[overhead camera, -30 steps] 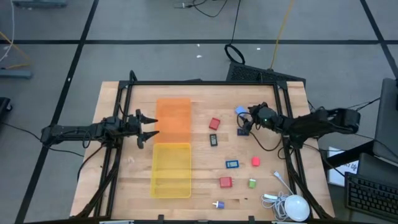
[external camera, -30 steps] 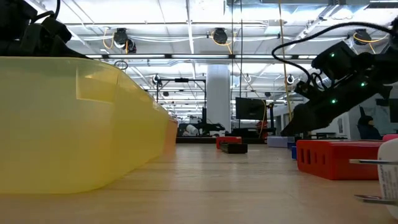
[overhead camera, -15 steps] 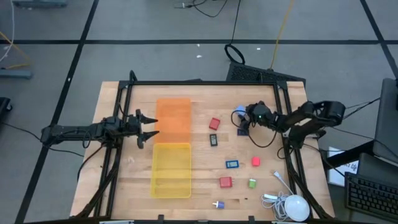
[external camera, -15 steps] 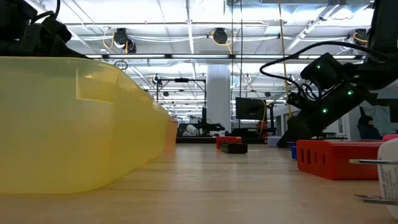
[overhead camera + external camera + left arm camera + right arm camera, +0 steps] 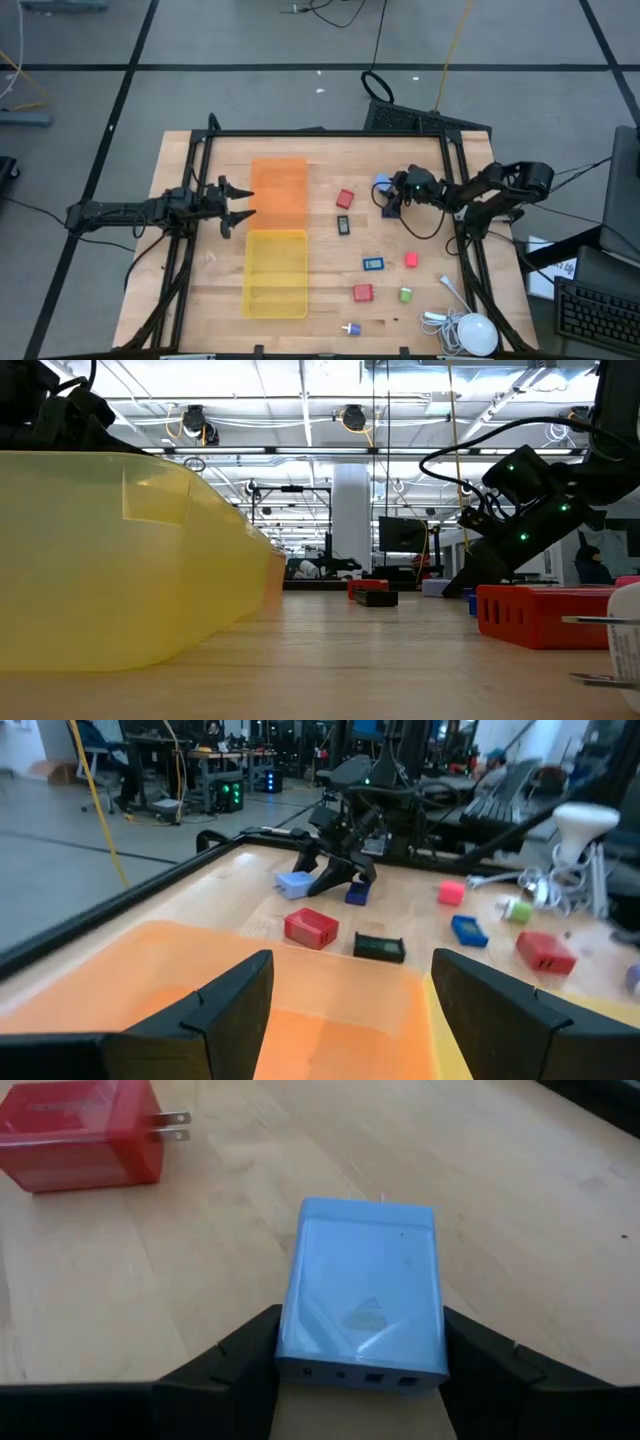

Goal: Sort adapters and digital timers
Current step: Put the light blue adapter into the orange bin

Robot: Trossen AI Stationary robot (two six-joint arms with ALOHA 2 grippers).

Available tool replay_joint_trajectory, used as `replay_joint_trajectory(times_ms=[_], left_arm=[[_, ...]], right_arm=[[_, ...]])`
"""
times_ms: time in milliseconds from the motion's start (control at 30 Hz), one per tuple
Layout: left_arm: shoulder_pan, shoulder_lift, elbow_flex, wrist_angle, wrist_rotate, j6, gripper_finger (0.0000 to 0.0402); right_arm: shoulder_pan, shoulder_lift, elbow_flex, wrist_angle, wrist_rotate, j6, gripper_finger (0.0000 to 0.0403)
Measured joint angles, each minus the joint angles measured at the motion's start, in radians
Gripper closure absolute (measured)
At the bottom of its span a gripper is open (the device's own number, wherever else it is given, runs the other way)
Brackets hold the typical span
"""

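Right pincer (image 5: pixel 360 1380), fingers apart, straddles the light blue adapter (image 5: pixel 365 1288) on the bench (image 5: pixel 200 280). Left pincer (image 5: pixel 243 203) waits apart beside the orange bin (image 5: pixel 278 190). Both bins look empty; every item is unsorted.

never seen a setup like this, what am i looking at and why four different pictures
These are four cameras on one moment. One looks straight down on a wooden table with two dark robot arms. One sits at table height. One rides on each arm's wrist.

On the table lie an orange bin, a yellow bin, small coloured adapters such as a red one, flat dark digital timers such as one with a pale window, and a white round device with a cable.

The right gripper has its fingers on either side of a light blue adapter that lies on the wood. The left gripper waits, open, beside the orange bin.
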Motion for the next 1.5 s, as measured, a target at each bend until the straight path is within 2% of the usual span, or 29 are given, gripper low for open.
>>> replay_joint_trajectory(times_ms=[200,333,400,567,733,867,1067,1200,1400,1500], left_arm=[[0.0,0.0,0.0,0.002,0.001,-0.154,0.0128],[0.0,0.0,0.0,0.014,-0.01,-0.169,0.0128],[0.0,0.0,0.0,0.019,-0.05,-0.157,0.0128],[0.0,0.009,0.0,0.049,-0.131,-0.285,0.0128],[0.0,0.058,0.0,0.101,-0.241,-0.416,0.0128],[0.0,0.155,0.0,0.255,-0.239,-0.374,0.0128],[0.0,0.372,0.005,0.549,-0.206,-0.25,0.0128],[0.0,0.551,0.073,0.587,-0.204,-0.149,0.0128],[0.0,0.817,0.265,0.591,-0.199,0.047,0.0128],[0.0,0.934,0.375,0.591,-0.148,0.134,0.0128]], right_arm=[[0.037,-0.108,0.04,0.027,-0.079,0.021,0.0198],[0.113,-0.201,0.112,0.0,-0.148,-0.013,0.0198],[0.167,-0.246,0.156,-0.033,-0.146,-0.037,0.0198],[0.308,-0.269,0.288,-0.098,-0.022,-0.194,0.0198],[0.405,-0.216,0.446,-0.194,0.103,-0.367,0.0198],[0.44,-0.162,0.523,-0.168,0.193,-0.443,0.0195],[0.456,-0.145,0.541,-0.181,0.197,-0.494,0.0194],[0.461,-0.145,0.541,-0.184,0.194,-0.501,0.0194],[0.459,-0.145,0.541,-0.164,0.166,-0.528,0.0194],[0.459,-0.145,0.541,-0.159,0.165,-0.527,0.0193]])
